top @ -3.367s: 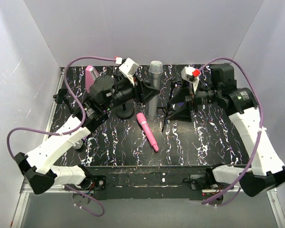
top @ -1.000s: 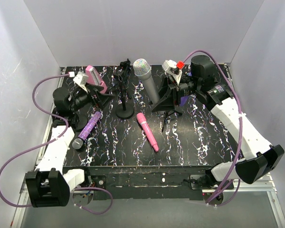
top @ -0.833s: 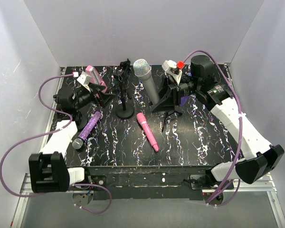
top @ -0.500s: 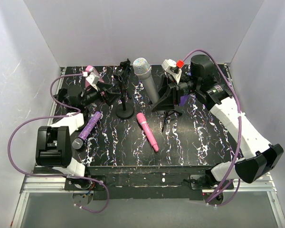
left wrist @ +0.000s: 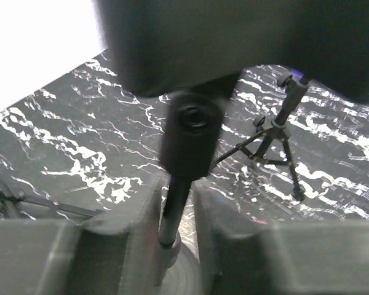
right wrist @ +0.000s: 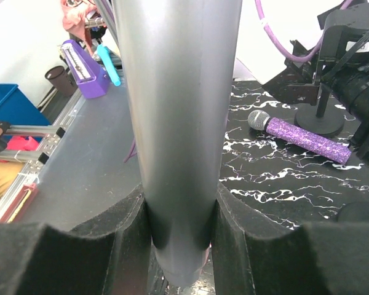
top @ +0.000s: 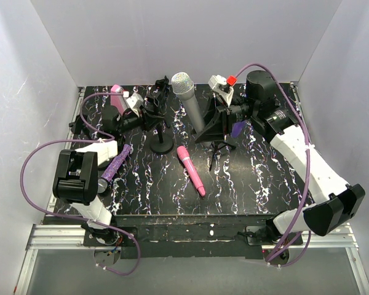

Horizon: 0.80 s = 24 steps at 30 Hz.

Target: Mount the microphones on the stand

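The black stand has a round base and a clip on top. My left gripper reaches it from the left. In the left wrist view the left gripper is shut on the stand's thin pole, under its clip joint. My right gripper is shut on the silver-grey microphone, held head-up and tilted just right of the stand. Its barrel fills the right wrist view between the pads. The pink microphone and the glittery purple microphone lie flat on the table.
A pink wedge-shaped box stands at the back left. A small black tripod stands under my right gripper, seen too in the left wrist view as the tripod. The black marbled table has white walls on three sides.
My left arm swung right, from beside the pink box to the stand, and its jaws closed round the pole. The right arm still holds the silver-grey microphone, barely moved.
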{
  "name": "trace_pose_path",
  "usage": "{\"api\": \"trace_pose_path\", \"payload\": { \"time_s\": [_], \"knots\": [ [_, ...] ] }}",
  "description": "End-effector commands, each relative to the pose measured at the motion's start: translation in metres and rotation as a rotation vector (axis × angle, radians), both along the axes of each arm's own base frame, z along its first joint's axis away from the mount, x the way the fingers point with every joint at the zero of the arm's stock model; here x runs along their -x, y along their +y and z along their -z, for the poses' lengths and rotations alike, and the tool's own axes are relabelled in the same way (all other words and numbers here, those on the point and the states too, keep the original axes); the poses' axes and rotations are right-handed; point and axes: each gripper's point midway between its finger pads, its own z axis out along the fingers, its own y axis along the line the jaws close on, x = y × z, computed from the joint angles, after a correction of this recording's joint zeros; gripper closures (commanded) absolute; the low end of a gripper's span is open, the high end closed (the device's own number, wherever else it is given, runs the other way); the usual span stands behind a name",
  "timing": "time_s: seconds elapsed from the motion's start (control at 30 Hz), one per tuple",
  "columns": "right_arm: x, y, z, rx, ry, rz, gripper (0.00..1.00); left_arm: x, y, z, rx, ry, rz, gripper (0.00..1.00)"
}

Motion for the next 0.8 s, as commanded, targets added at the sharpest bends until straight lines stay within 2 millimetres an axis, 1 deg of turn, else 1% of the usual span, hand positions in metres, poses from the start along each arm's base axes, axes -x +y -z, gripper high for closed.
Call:
{"api": "trace_pose_path", "payload": {
  "time_s": [0.0, 0.03, 0.1, 0.17, 0.2, 0.23, 0.27, 0.33, 0.37, 0.43, 0.53, 0.63, 0.73, 0.77],
  "knots": [
    [0.008, -0.004, -0.006, -0.028, -0.039, -0.022, 0.99, 0.0, 0.001, -0.01, -0.044, -0.056, -0.037, 0.91],
    [0.008, -0.004, -0.005, -0.027, -0.038, -0.022, 0.99, 0.003, 0.0, -0.008, -0.061, -0.064, -0.051, 1.0],
    [0.008, -0.004, -0.004, -0.025, -0.035, -0.02, 0.99, 0.009, 0.0, -0.01, -0.1, -0.106, -0.093, 1.0],
    [0.009, -0.005, -0.003, -0.023, -0.03, -0.022, 0.99, 0.013, 0.008, -0.025, -0.101, -0.118, -0.175, 1.0],
    [0.01, -0.005, -0.003, -0.023, -0.031, -0.02, 0.99, 0.015, 0.014, -0.03, -0.093, -0.105, -0.223, 1.0],
    [0.01, -0.005, -0.004, -0.024, -0.031, -0.017, 0.99, 0.016, 0.026, -0.036, -0.088, -0.099, -0.306, 1.0],
    [0.01, -0.006, -0.003, -0.022, -0.03, -0.017, 0.99, 0.017, 0.038, -0.045, -0.052, -0.057, -0.411, 1.0],
    [0.01, -0.006, -0.002, -0.021, -0.029, -0.012, 0.99, 0.024, 0.059, -0.051, -0.017, 0.024, -0.569, 1.0],
    [0.009, -0.005, -0.001, -0.019, -0.025, -0.011, 0.99, 0.029, 0.065, -0.055, 0.012, 0.065, -0.653, 1.0],
    [0.007, -0.003, 0.002, -0.014, -0.012, -0.01, 0.99, 0.046, 0.063, -0.068, 0.05, 0.059, -0.738, 1.0],
    [0.006, 0.0, 0.003, -0.013, -0.004, -0.015, 0.99, 0.063, 0.058, -0.07, 0.08, 0.049, -0.849, 1.0],
    [0.005, 0.002, 0.003, -0.014, -0.007, -0.013, 0.99, 0.072, 0.045, -0.057, 0.058, 0.026, -0.893, 1.0],
    [0.003, 0.002, 0.009, -0.007, -0.007, 0.0, 0.99, 0.074, 0.029, -0.047, 0.041, -0.007, -0.886, 1.0],
    [0.003, 0.002, 0.011, 0.0, -0.004, 0.006, 0.99, 0.073, 0.025, -0.041, 0.02, -0.01, -0.88, 1.0]
  ]
}}
